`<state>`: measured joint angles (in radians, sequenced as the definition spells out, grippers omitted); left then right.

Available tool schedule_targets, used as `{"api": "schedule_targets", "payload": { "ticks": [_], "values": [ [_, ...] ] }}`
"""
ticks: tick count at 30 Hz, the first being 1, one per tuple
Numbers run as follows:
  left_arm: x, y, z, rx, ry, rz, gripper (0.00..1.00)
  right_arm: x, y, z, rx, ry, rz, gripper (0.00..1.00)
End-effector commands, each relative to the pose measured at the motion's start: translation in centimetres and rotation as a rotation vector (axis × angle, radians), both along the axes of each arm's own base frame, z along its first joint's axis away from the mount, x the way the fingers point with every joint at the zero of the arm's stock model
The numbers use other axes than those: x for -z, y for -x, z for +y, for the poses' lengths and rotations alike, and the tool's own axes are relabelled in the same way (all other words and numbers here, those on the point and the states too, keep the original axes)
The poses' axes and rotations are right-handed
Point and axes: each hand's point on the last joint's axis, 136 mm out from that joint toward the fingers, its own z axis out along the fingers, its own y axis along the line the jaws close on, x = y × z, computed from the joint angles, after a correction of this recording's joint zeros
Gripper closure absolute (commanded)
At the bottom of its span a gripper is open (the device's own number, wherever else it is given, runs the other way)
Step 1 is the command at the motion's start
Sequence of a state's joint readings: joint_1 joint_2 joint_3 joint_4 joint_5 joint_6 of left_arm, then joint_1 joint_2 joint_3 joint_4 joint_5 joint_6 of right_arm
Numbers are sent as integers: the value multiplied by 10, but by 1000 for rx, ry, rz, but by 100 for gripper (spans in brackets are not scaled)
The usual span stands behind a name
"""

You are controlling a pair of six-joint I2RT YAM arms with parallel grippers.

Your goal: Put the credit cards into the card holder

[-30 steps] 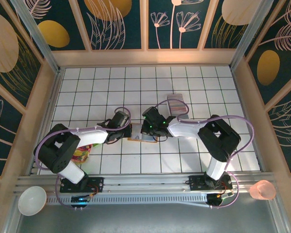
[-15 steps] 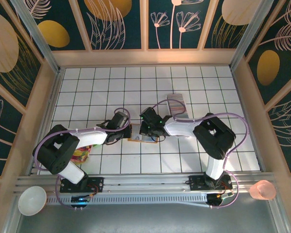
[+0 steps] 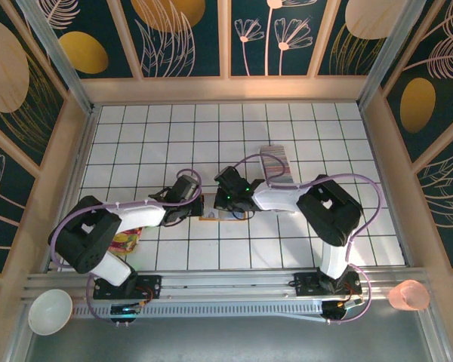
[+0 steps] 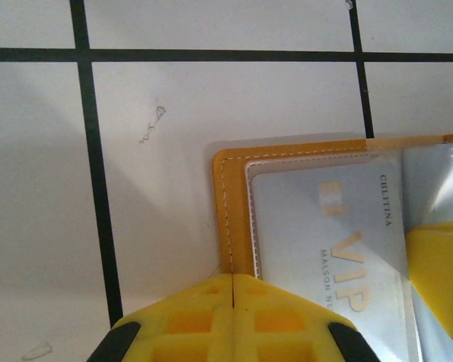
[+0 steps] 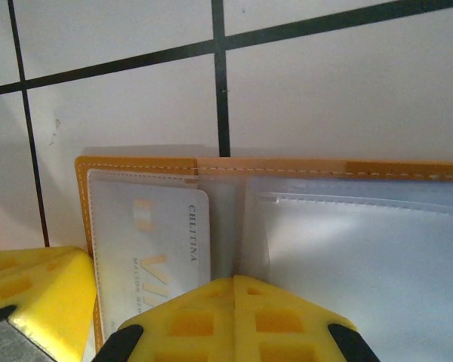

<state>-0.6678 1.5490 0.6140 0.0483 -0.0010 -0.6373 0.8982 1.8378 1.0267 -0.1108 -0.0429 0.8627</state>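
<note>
- Over the last second the right arm has folded in tighter, and its wrist has slid towards the left end effector (image 4: 233, 290), so the two wrists now nearly meet in the overhead view
- Less of the card holder (image 4: 228, 211) shows from above than a second ago, because the right wrist now hangs over most of it
- The left arm has barely moved
- The left end effector is pinched fully shut with nothing between its fingers; its tips rest at the near edge of the open holder, which I judge to be pinning it down
- The right end effector (image 5: 235, 290) is also closed tight and empty, with its tips on the holder's middle fold, just beside the left one
- I read this as one card being seated, with the right tip pushing or smoothing it home rather than carrying anything
- The holder lies open and flat on the table (image 3: 136, 143), directly ahead of and under both end effectors; it is tan-orange leather with pale stitching along the rim
- A silver-grey card (image 4: 325, 241) with gold VIP lettering sits in the pocket just ahead of the left tips, and it seems well inside, though its lower end is hidden by the fingers
- Ahead of the right tips is a clear, glossy plastic pocket (image 5: 362, 249) that looks unfilled
- The remaining credit cards (image 3: 278, 162) stand in a row beyond the right end effector and well apart from it, so I judge most of the job is yet to be done
</note>
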Motion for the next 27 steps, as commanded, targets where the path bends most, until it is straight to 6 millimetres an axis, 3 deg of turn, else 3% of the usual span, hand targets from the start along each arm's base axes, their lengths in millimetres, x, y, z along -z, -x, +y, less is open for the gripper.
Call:
{"api": "schedule_targets", "payload": {
  "ticks": [1,6,11,17,27],
  "values": [
    [40,50,28,16,-116,205,100,-8,-3,19,-21,-44,-21,100],
    [38,50,26,16,-106,200,100,-9,-1,18,-22,-37,-21,100],
    [31,45,27,2,-100,172,100,-23,-2,4,6,-18,-65,100],
    [17,39,21,-4,-67,142,99,-46,3,-16,31,-2,-112,88],
    [-20,27,11,-19,14,64,77,-63,32,-51,91,-9,-128,70]
  ]
}}
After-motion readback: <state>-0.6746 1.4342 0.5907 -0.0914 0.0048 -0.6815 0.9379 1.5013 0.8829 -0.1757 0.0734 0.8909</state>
